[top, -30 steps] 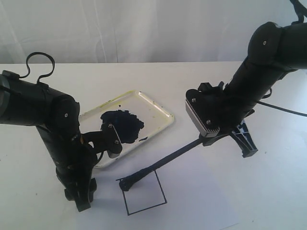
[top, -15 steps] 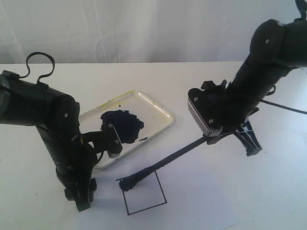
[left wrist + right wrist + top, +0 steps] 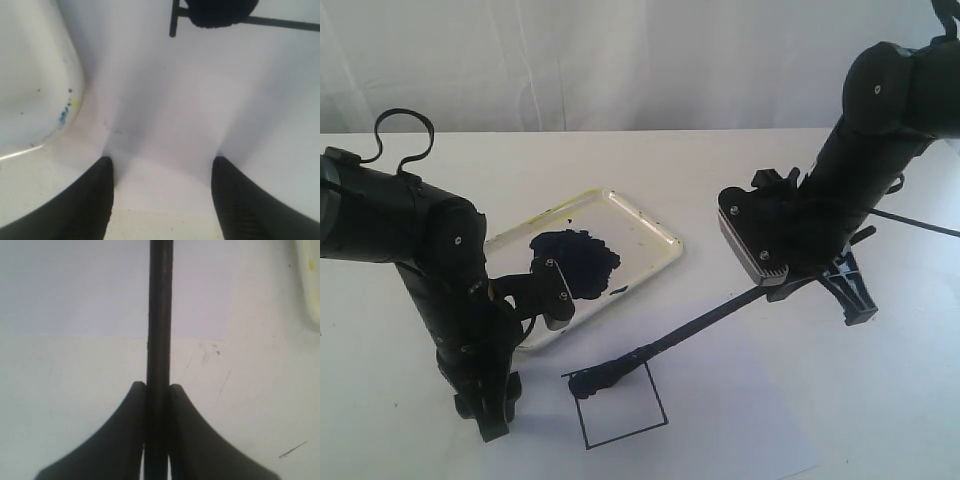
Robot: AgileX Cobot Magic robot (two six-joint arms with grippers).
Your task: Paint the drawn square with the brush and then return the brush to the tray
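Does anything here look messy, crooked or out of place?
The tray looks messy: a dark paint blob spreads unevenly inside it, with yellowish stains along the rim. The drawn square sits tilted, with the brush tip at one corner. Nothing looks broken.

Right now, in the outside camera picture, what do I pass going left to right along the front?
Open black left tool → small square with a thin black outline on white paper → black right tool, shut on the long thin black brush.
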